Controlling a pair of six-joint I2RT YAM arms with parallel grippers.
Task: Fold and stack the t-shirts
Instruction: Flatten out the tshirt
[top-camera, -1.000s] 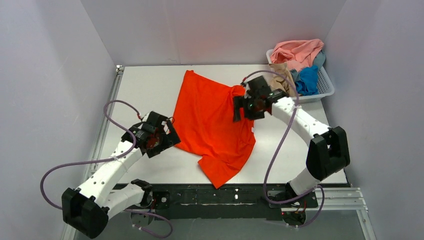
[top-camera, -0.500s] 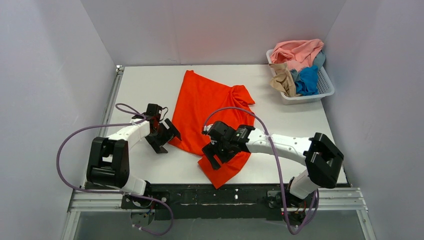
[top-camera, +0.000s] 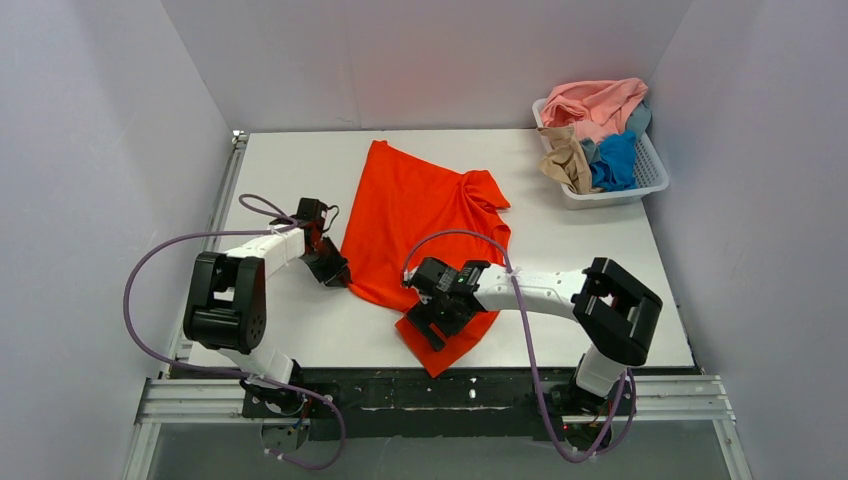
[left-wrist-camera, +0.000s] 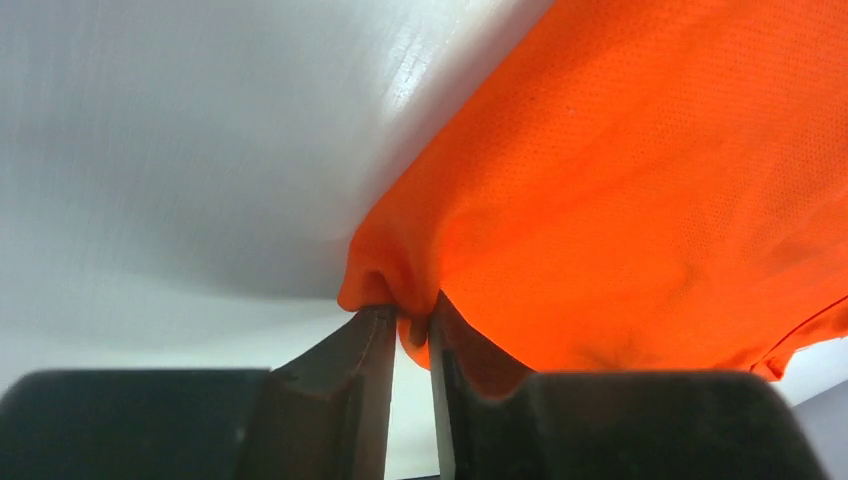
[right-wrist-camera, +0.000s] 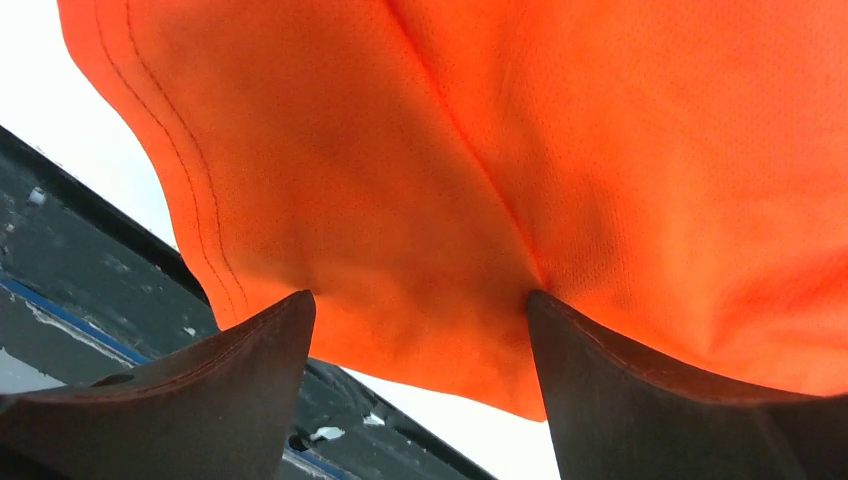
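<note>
The orange-red t-shirt (top-camera: 420, 225) lies rumpled across the middle of the white surface (top-camera: 290, 170). It runs from the upper centre of the top view down to a loose corner that reaches the dark rail at the bottom of the frame. In the wrist views the cloth shows a fine mesh knit. It looks thin, light and wholly limp, so it will likely sag from any single hold, crease where it bunches, and drag over the surface instead of sliding as a sheet.

The left tool (left-wrist-camera: 410, 325) is clenched on a small gathered fold of the shirt's left edge, and the cloth puckers right at its fingertips. Such a narrow bite may slip if pulled hard.

The right tool (right-wrist-camera: 420, 300) is released, its jaws wide apart over the lower part of the shirt. A stitched hem shows at the left of its view. That doubled, sewn edge seems the better place to grip, since it gives more thickness to bite than the single layer. Two holds well apart along one edge should let the cloth be drawn flat.

The salmon pink (top-camera: 600, 100), tan-beige (top-camera: 565, 160) and blue (top-camera: 615, 160) shirts sit heaped in the white slatted basket (top-camera: 655, 165) at upper right.
</note>
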